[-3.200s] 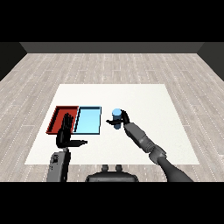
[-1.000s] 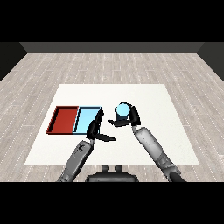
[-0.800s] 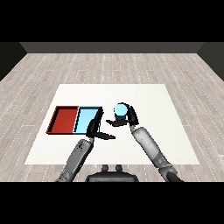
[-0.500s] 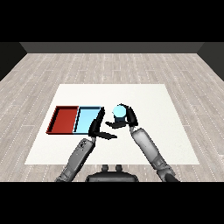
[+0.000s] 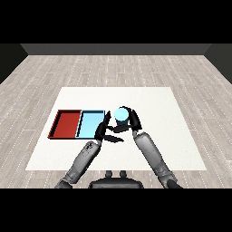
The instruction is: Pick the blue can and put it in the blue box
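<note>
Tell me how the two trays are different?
The red tray is dark red; the light blue tray is pale blue. The red tray lies farther left, away from both hands; the blue tray has the left hand at its right edge. Both are shallow rectangles, side by side, holding nothing.

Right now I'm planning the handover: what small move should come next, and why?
Probably carry the blue can a little further left. The right hand curls round it just right of the light blue tray, and the open left hand waits beside it.

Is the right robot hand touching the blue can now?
Touching. The head view shows the right robot hand curled round the blue can.
</note>
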You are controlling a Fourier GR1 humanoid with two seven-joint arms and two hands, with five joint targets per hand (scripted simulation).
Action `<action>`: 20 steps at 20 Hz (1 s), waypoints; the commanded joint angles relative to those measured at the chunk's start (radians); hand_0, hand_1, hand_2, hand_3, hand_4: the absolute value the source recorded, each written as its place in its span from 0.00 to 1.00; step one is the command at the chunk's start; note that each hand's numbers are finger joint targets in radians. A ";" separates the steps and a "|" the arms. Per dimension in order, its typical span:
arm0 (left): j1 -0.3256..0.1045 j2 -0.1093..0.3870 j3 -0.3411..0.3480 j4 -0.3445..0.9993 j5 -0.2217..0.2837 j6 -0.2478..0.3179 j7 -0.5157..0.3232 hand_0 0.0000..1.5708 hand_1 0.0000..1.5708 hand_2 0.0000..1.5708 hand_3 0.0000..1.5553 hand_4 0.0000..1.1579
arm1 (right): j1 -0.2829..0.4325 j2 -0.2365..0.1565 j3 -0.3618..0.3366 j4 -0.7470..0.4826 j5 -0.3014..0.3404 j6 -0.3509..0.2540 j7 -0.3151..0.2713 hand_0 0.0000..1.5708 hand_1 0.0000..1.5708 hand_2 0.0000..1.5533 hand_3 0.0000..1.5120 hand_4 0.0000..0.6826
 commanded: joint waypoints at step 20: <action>-0.100 0.000 -0.107 0.151 0.179 0.032 -0.136 0.00 0.00 0.00 0.00 0.00 | 0.054 0.017 0.090 -0.042 -0.009 -0.003 -0.032 0.89 0.89 0.93 0.91 0.84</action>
